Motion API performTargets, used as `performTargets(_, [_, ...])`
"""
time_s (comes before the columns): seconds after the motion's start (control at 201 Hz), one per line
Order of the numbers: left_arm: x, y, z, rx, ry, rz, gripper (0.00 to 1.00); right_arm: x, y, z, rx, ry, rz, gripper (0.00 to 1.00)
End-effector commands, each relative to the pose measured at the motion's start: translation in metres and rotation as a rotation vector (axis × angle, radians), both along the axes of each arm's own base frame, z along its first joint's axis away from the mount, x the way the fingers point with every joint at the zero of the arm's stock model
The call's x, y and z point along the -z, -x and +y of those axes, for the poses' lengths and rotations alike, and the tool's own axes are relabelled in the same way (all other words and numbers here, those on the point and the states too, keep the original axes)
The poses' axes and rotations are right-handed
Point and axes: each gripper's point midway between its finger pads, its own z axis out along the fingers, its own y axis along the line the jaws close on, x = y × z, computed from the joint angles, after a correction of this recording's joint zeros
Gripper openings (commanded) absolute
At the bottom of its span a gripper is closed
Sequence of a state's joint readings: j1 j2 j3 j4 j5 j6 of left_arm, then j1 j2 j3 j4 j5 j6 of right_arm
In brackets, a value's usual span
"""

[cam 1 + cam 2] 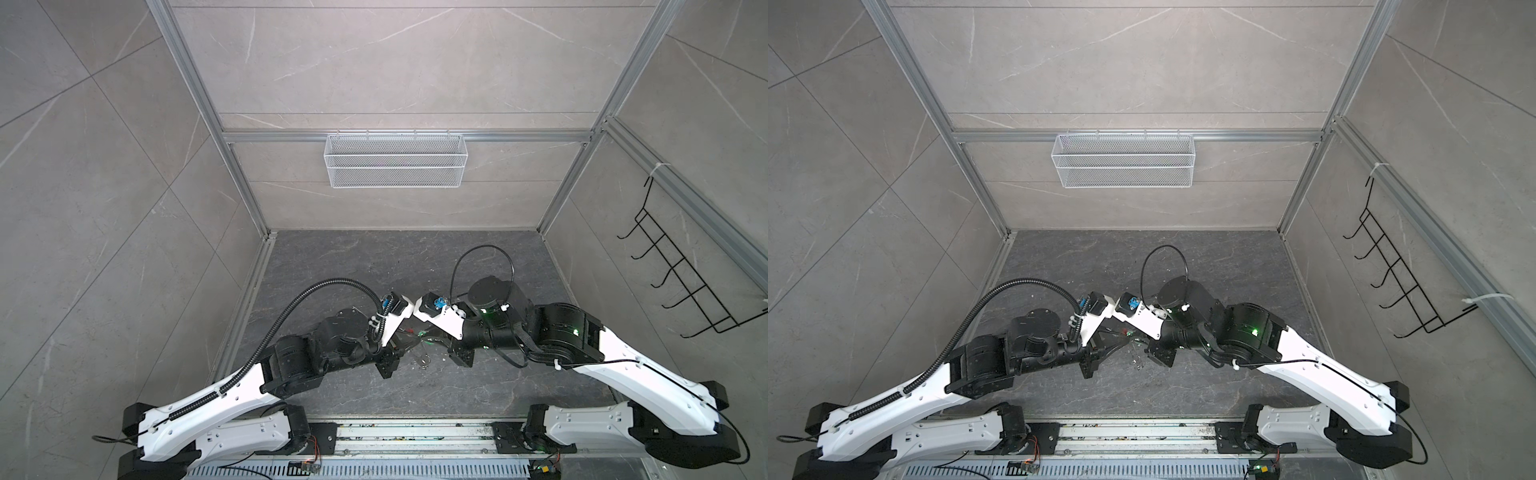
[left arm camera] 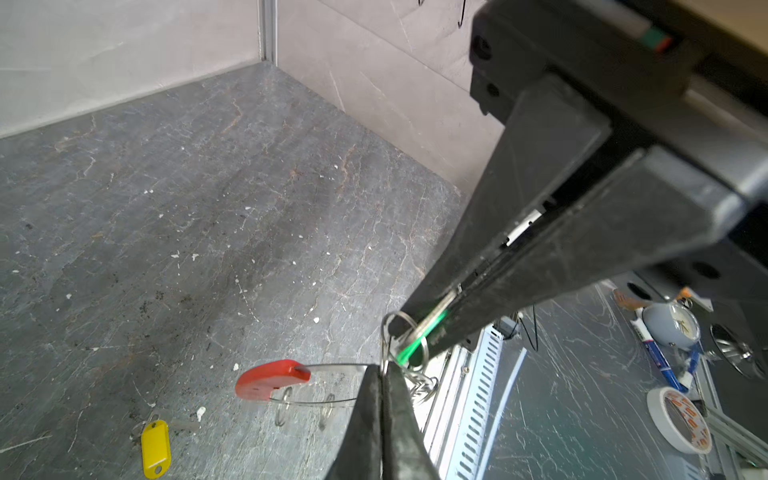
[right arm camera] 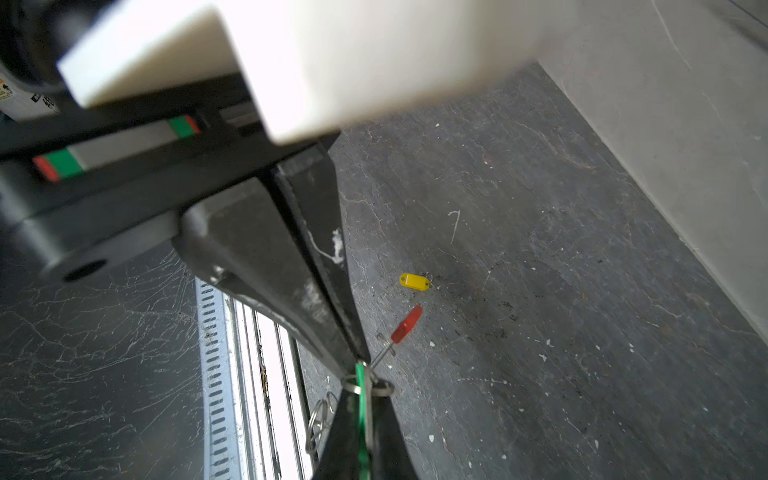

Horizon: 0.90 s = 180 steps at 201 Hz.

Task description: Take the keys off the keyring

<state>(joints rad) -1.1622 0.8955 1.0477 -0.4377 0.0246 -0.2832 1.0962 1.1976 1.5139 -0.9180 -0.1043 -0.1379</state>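
Note:
My left gripper (image 2: 382,371) is shut on the thin wire of the keyring (image 2: 272,380), which it holds above the floor with the red sleeve sticking out sideways. Small silver split rings (image 2: 420,384) dangle beside the grip. My right gripper (image 3: 363,380) meets it tip to tip and is shut on the green key (image 3: 362,409), whose tag shows edge-on between the fingers. The yellow key (image 2: 156,449) lies loose on the dark floor, also visible from the right wrist as a yellow key (image 3: 414,281). In both top views the grippers touch near the red sleeve (image 1: 409,331).
A white mesh basket (image 1: 395,160) hangs on the back wall. A black wire hook rack (image 1: 685,270) is on the right wall. A slotted metal rail (image 1: 415,436) runs along the front edge. A tape roll (image 2: 681,419) lies outside the cell.

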Motion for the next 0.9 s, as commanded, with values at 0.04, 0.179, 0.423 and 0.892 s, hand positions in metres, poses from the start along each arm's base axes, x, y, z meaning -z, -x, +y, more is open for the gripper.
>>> performTargets(0.04, [-0.003, -0.013, 0.006, -0.058, 0.025, -0.082, 0.00, -0.026, 0.001, 0.011, 0.020, -0.075, 0.030, 0.00])
performTargets(0.179, [-0.001, -0.014, 0.001, -0.042, 0.019, -0.096, 0.00, -0.030, -0.003, 0.009, 0.056, -0.054, 0.033, 0.00])
performTargets(0.423, [0.001, -0.002, -0.002, 0.025, 0.007, -0.065, 0.00, -0.024, -0.006, -0.004, 0.053, 0.092, 0.009, 0.00])
performTargets(0.892, [0.003, 0.011, 0.000, 0.089, -0.049, -0.017, 0.00, -0.031, -0.020, -0.005, 0.063, 0.209, -0.203, 0.00])
